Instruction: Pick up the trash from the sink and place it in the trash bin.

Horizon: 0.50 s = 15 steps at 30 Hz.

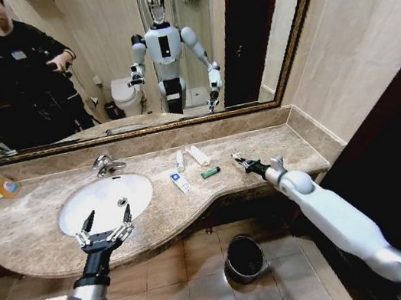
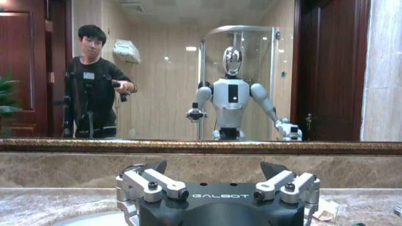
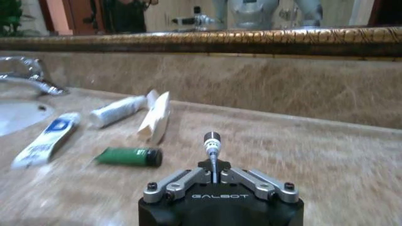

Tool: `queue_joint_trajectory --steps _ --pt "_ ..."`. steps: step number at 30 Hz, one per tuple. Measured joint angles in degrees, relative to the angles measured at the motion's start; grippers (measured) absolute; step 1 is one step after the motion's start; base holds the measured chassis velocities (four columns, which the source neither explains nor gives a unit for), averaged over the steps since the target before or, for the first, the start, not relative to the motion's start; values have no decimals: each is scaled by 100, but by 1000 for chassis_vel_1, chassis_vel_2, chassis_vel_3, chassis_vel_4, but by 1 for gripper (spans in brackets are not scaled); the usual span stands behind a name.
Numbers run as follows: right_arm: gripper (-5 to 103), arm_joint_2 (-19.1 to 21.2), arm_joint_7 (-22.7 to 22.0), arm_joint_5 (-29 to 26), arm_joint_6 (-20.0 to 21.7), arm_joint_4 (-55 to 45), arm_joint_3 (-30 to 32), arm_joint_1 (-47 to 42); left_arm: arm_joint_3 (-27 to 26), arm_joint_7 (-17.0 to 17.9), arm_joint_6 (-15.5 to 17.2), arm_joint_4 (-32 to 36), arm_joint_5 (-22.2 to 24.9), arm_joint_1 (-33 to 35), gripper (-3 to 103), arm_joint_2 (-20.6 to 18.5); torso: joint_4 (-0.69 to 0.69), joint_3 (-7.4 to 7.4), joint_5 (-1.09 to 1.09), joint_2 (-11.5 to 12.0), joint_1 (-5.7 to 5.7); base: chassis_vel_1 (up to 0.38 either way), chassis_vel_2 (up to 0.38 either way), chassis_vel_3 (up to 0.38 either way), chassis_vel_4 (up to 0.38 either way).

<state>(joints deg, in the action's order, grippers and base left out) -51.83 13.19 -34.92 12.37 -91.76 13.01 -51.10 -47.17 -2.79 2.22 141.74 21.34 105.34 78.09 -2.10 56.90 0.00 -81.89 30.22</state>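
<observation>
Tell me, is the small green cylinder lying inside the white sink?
No. In the head view the green cylinder lies on the marble counter, beside the sink and apart from it, near the white tubes.

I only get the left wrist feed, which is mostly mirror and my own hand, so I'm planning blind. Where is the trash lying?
Observer: On the countertop, to the right of the sink, not in it: a white tube, a white packet, a blue-marked packet and a green cylinder.
Operator: What's the right hand doing?
Observer: The right hand is shut on a thin stick-like item, low over the counter to the right of the green cylinder.
Operator: And the bin?
Observer: The trash bin stands on the floor below the counter's front edge.
</observation>
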Motion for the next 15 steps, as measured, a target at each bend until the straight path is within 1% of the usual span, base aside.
queue_joint_trajectory --steps 2,3,6,8,10,12,15 --pt "3 117 1 -36 -22 -263 183 -318 0 0 0 0 0 0 100 1 0 0 0 0 0 0 0 0 0" --pt "3 117 1 -36 -22 -263 183 -318 0 0 0 0 0 0 100 1 0 0 0 0 0 0 0 0 0" --pt "3 205 25 -66 -77 -577 461 -757 0 0 0 0 0 0 100 0 0 0 1 0 0 0 0 0 0" --pt "3 220 41 -66 -102 -659 554 -881 0 -1 0 0 0 0 100 0 -1 0 0 0 0 0 0 0 0" --pt "3 248 84 -67 -181 -843 798 -1191 0 0 0 0 0 0 100 1 -1 0 0 0 0 0 0 0 0" --pt "3 252 92 -67 -199 -883 849 -1257 0 -1 0 0 0 0 100 0 -1 0 0 0 0 0 0 0 0" --pt "3 277 96 -111 -292 -1155 1030 -1617 0 -1 0 0 0 0 100 0 -1 0 0 0 0 0 0 0 0"
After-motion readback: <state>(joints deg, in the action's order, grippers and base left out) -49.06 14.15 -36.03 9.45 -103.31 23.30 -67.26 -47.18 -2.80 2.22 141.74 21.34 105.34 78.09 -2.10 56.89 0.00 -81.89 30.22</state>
